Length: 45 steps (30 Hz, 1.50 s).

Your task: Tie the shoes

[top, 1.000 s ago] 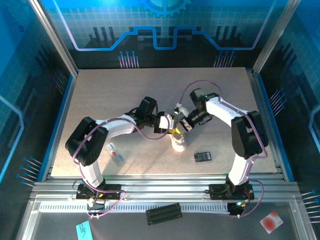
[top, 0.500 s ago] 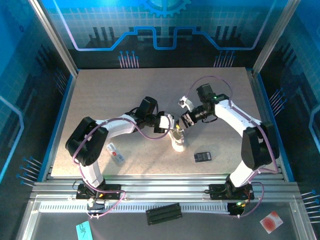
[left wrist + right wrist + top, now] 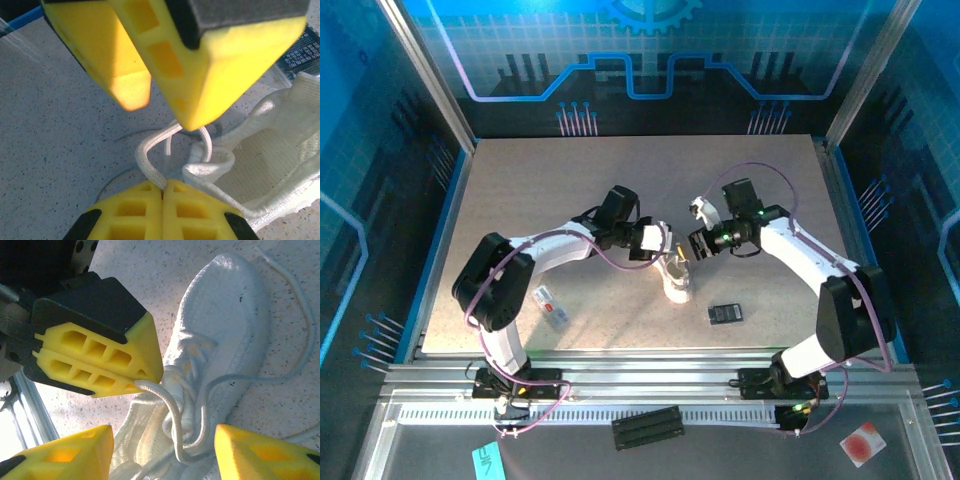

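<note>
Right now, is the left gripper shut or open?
Shut. In the left wrist view the left gripper has its jaws pressed together with no gap, pinching a white lace of the shoe.

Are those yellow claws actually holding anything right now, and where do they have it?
The left claw is shut on a white shoelace, pinching a looped stretch just beside the shoe. The right claw stands open, holding nothing.

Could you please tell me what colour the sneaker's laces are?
The laces are white, like the sneaker; the right wrist view shows them best.
</note>
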Motion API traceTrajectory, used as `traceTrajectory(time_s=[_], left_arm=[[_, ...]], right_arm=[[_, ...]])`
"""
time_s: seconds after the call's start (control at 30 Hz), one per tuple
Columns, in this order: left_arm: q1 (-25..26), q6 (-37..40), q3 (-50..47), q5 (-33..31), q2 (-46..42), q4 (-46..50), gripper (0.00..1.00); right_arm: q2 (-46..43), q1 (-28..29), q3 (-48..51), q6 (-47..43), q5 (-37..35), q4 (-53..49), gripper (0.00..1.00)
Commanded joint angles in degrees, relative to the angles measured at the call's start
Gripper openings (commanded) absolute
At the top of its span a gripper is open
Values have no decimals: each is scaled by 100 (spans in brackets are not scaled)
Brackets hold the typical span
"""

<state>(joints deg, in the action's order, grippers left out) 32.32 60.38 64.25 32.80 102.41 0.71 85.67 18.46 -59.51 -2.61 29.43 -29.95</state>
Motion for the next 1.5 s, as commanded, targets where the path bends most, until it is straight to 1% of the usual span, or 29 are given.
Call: traceTrajectory(time_s=[0.0,0.13,0.37,0.43,0.57,0.8,1.0,1.13,1.23,1.3,1.37,1.47], left_arm=[[3,131,310,134,102,316,0],[7,147,382,136,121,431,0],[8,193,542,42,173,734,0],[10,197,675,-12,234,944,0],[10,146,872,-142,343,1205,0],[9,141,1112,-160,463,1508,0],[20,149,1142,-212,495,1537,0],[38,150,1136,-273,517,1529,0],[44,142,1108,-297,499,1493,0],[40,132,1090,-303,482,1510,0],[44,132,1068,-321,456,1551,0],[42,191,1072,-335,455,1690,0]], right_arm=[[-160,75,248,374,-256,295,56],[-129,70,347,666,-594,394,56],[9,-53,530,1440,-230,874,55],[117,-53,550,1504,-100,953,55],[298,-49,498,1493,-85,957,54],[536,-62,343,1453,-227,811,55],[680,-140,344,1691,236,844,53],[823,-141,375,1859,669,991,52],[881,-140,417,1956,887,1181,46],[881,-138,423,1936,933,1220,38],[842,-146,422,1873,933,1229,27],[747,-142,479,1762,983,1346,17]])
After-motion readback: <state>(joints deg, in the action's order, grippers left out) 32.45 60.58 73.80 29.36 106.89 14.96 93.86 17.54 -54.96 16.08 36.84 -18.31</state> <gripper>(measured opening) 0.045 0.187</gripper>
